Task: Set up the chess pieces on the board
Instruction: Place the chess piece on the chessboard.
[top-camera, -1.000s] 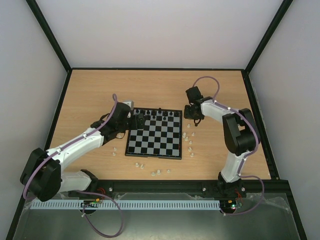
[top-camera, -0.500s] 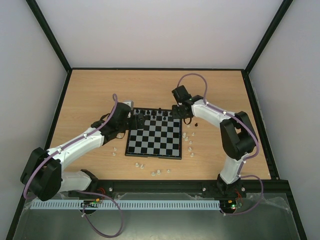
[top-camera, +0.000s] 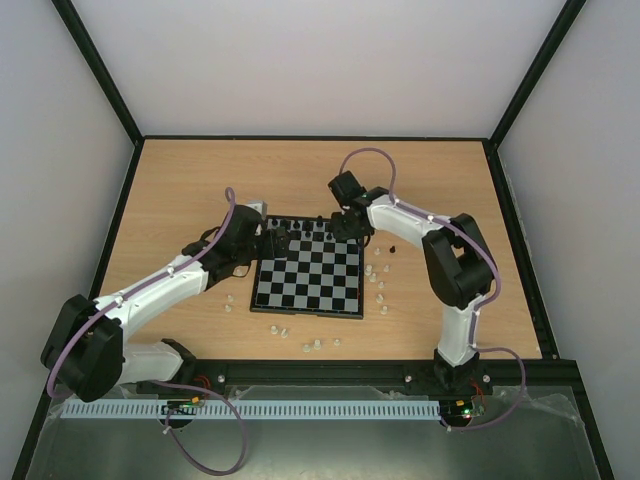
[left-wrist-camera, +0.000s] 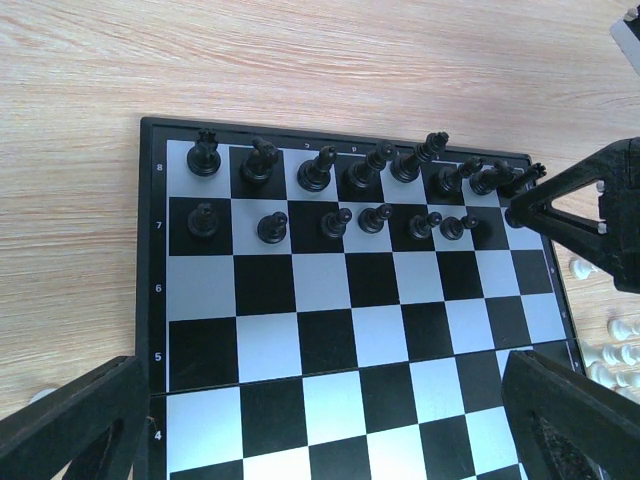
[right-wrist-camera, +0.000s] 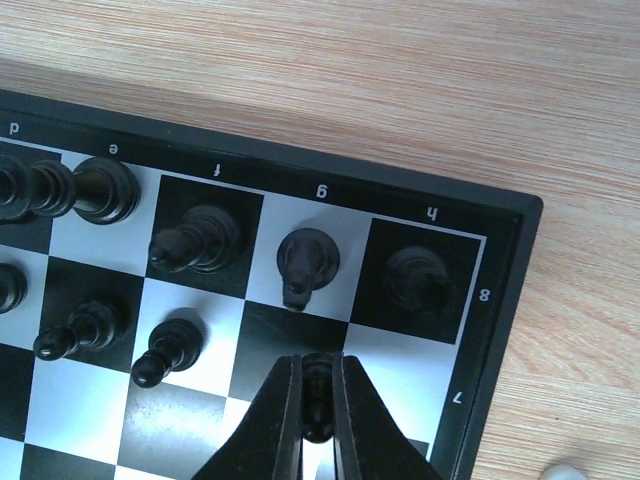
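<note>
As it stands now, you can log the board (top-camera: 306, 290) as nearly half stocked.

- Far rank, along the top of the board in the left wrist view: eight black pieces (left-wrist-camera: 318, 168), so the rank is full.
- Second rank: six pawns (left-wrist-camera: 272, 227) standing, as far as you can count. The g and h squares, lower right in the right wrist view, look bare.
- Your right gripper (right-wrist-camera: 318, 368): clenched on one black pawn (right-wrist-camera: 318, 415), held over the g–h line of that row, at the board's upper right corner in the top view.
- A dark speck (top-camera: 393, 247) on the table (top-camera: 180, 180) just right of the board, probably the last black pawn.
- Your left gripper (top-camera: 277, 243): jaws spread wide, grasping nothing, above the board's upper left corner.
- The white pieces (top-camera: 376, 281): none on the board. All lie loose on the table to the right of, below and left of it.
- Outstanding, by this reckoning: two black pawns, then the whole white side.
</note>
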